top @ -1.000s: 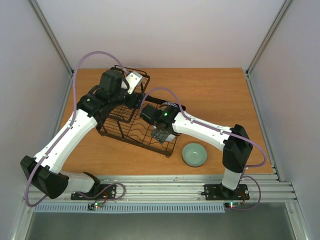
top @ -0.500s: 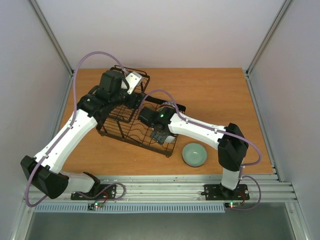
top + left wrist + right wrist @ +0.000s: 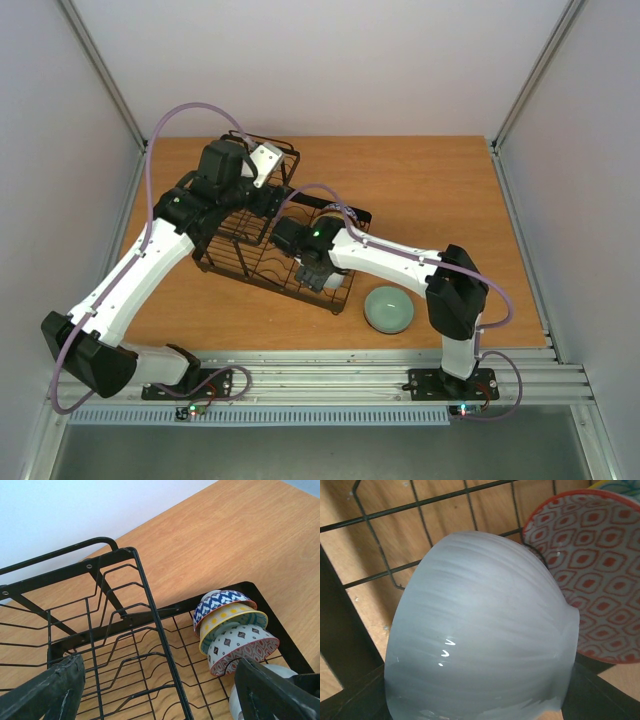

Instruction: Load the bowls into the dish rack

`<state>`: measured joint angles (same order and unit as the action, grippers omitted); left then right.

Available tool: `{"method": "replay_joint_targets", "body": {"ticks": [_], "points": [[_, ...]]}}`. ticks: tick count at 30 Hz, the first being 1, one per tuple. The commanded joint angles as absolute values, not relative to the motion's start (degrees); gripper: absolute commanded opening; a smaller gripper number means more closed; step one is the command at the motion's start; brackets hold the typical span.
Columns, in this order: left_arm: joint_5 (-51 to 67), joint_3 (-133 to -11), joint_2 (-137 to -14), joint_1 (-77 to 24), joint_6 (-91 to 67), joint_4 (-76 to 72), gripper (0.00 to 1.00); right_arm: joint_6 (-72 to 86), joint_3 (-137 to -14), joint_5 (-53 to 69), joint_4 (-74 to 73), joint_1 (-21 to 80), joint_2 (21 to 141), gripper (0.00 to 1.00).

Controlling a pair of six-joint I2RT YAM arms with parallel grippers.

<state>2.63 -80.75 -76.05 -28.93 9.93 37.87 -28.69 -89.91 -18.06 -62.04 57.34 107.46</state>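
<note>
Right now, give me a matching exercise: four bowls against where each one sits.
Bowls: 1 blue bowl; 2 red-patterned bowl; 3 white bowl; 4 pale green bowl.
Places: a on the table, outside the dish rack; b in the right gripper; c racked, farthest from the white bowl; d racked, beside the white bowl.
Pairs: 1-c; 2-d; 3-b; 4-a.

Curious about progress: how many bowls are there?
5: blue bowl, yellow bowl, red bowl in the rack, white bowl gripped beside them, green bowl on the table. Others may be hidden.
</note>
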Motion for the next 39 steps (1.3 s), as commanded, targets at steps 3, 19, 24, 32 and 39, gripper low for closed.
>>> {"method": "replay_joint_targets", "body": {"ticks": [3, 19, 24, 32, 39], "points": [[4.04, -80.12, -75.41, -29.27, 10.2, 34.0, 0.83, -30.88, -90.83, -15.6, -60.93, 58.4, 108.76, 0.01], [4.79, -80.31, -75.34, -29.27, 10.19, 34.28, 0.83, -28.92, -89.39, -17.1, -61.26, 58.36, 108.92, 0.84], [4.83, -80.24, -75.21, -29.27, 10.28, 34.32, 0.84, -28.27, -88.81, -18.13, -61.27, 58.36, 108.1, 0.93], [4.94, -80.21, -75.3, -29.25, 10.28, 34.28, 0.83, -27.41, -87.1, -20.97, -61.18, 58.36, 105.51, 0.97], [5.09, -80.34, -75.32, -29.18, 10.2, 34.44, 0.84, -26.09, -85.26, -24.05, -60.69, 57.62, 102.35, 0.98]]}}
